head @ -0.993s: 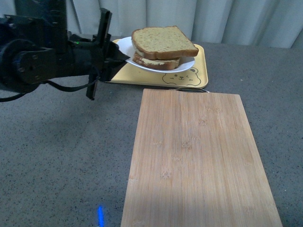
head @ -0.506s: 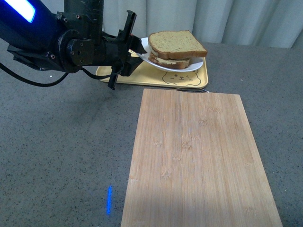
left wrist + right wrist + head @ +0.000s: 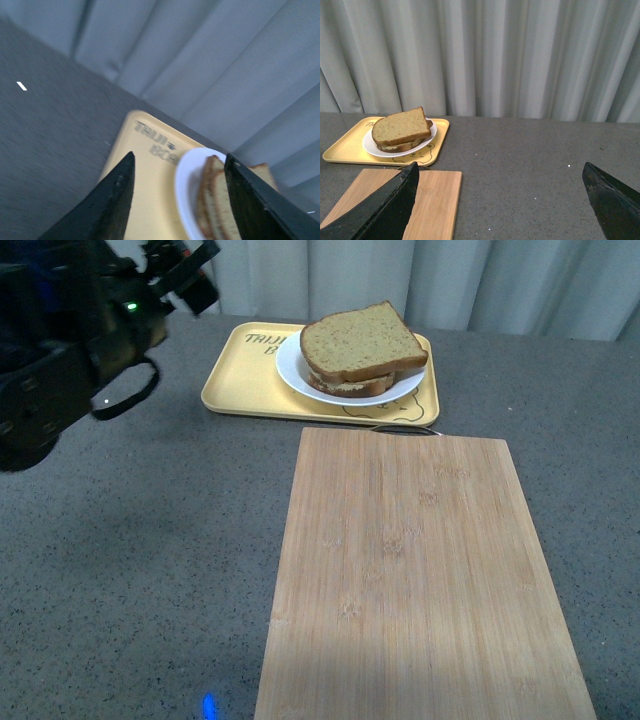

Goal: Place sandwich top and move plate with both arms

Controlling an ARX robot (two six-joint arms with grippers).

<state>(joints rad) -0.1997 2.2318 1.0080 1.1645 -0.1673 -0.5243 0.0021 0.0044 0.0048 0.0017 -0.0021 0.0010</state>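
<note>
The brown speckled bread slice (image 3: 362, 341) sat on the round white plate (image 3: 292, 368). Both black grippers (image 3: 177, 197) (image 3: 500, 200) were spread wide, empty. Next job, I think: done, move away.

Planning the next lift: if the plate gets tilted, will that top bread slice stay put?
Probably not. The sandwich top lies loose and skewed on the lower slices, overhanging them, so it may slide. The plate looks smooth and shallow-rimmed, offering little to stop it.

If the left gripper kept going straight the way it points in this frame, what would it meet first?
Probably the curtain, though in the left wrist view the open left gripper frames the tray's bare surface, with the plate edge and sandwich top just beyond. Blur makes depth uncertain, but it points nearly level, so it should pass over to the curtain.
</note>
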